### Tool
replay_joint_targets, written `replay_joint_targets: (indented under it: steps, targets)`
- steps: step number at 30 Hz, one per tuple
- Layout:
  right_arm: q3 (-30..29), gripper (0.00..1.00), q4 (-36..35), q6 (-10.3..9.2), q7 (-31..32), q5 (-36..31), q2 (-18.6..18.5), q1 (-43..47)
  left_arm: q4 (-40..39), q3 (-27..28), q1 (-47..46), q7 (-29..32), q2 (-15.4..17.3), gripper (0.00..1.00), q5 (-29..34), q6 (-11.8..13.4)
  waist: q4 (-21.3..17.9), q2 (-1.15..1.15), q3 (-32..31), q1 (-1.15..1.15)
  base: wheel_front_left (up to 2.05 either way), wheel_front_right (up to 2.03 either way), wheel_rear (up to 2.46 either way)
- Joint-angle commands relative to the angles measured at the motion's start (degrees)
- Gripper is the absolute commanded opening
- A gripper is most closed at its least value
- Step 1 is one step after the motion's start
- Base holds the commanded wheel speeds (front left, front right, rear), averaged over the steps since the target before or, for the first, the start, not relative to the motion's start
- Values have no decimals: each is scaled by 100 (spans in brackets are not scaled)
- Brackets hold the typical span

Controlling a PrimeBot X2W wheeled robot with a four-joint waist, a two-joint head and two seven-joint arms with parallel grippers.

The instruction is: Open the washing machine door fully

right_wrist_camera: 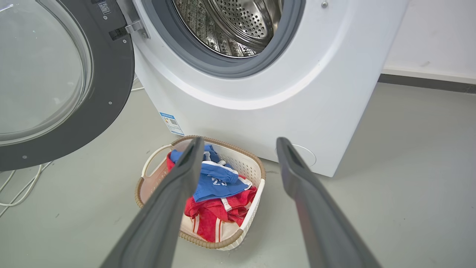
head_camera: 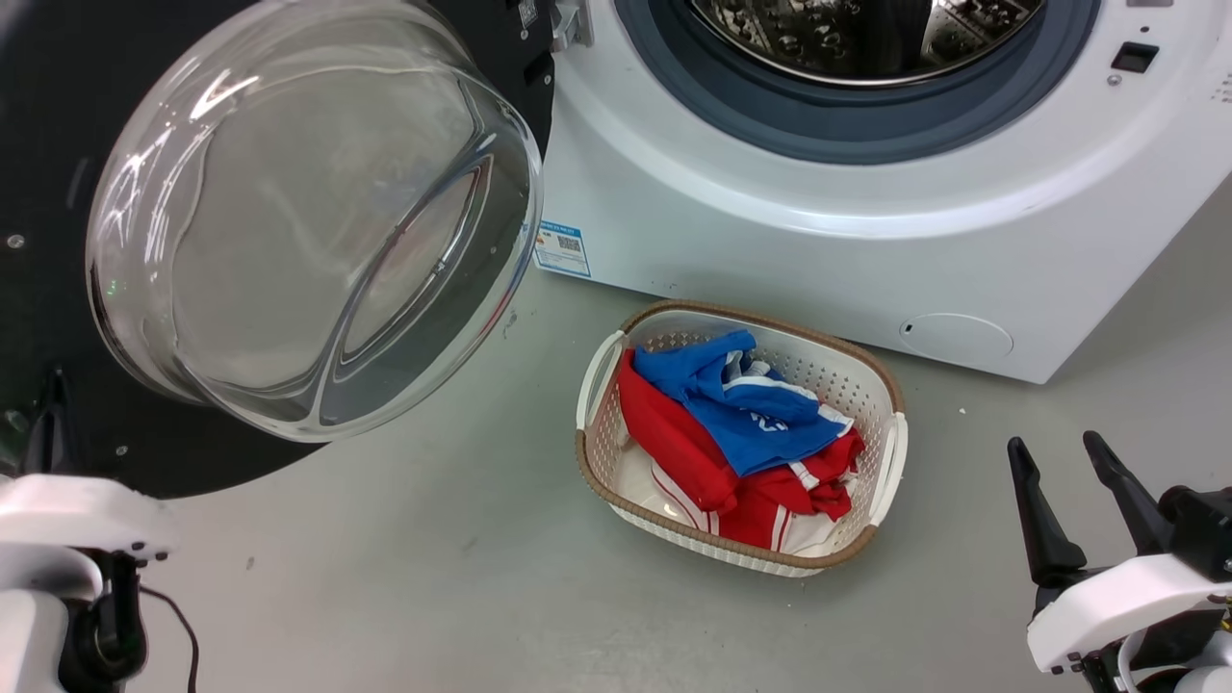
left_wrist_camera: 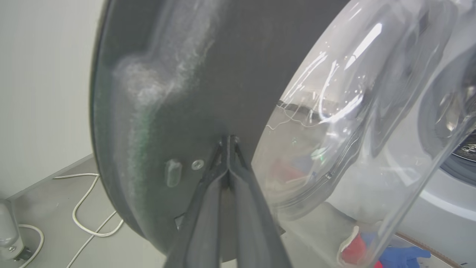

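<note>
Head view: we're looking down on the washing machine door (head_camera: 43,144), and it's swung wide out to the left of the white machine (head_camera: 770,250), leaving the steel drum mouth (head_camera: 847,38) uncovered.
Door face: the inner side is turned our way, with the clear glass bowl (head_camera: 308,221) bulging out of the matte black ring toward us.
Hinge side: in the right wrist view we catch the metal hinge (right_wrist_camera: 134,28) holding the door to the machine's front, left of the grey seal (right_wrist_camera: 223,69).
Our left gripper (left_wrist_camera: 228,143): clenched, two dark fingers pressed tip to tip, and those tips sit against the door's dark inner ring, just beside a small screw (left_wrist_camera: 197,164).
Our right gripper (head_camera: 1055,445): released, fingers spread and grasping nothing, low at the right and well apart from the door.
Basket (head_camera: 893,462): white with a brown rim, on the floor (head_camera: 433,577) just in front of the machine, with a blue garment (head_camera: 741,414) lying on a red garment (head_camera: 674,443).
Left wrist view: we spot a white cable (left_wrist_camera: 85,208) trailing over the grey floor beyond the door's edge.
</note>
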Motion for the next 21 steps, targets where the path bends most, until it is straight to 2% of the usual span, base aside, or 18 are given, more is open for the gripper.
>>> replay_joint_targets:
  steps: [1, 8, 21]
  targets:
    - [-4, 100, 15, 1, -17, 11, 20, 5, 36, 38, 71, -46, 6, 0, 5, -12, 7, 0, -39, 0, 0, 0, 0]
    - [10, 100, 94, 1, -71, -42, 159, 157, -130, -99, 544, -194, -85, 0, 238, -39, 43, 0, -474, 0, 0, 0, 0]
    - [-34, 100, 107, 1, -131, -138, 478, 542, -1265, -520, 1788, -262, -529, 0, 723, 273, 185, 0, -1133, 0, 0, 0, 0]
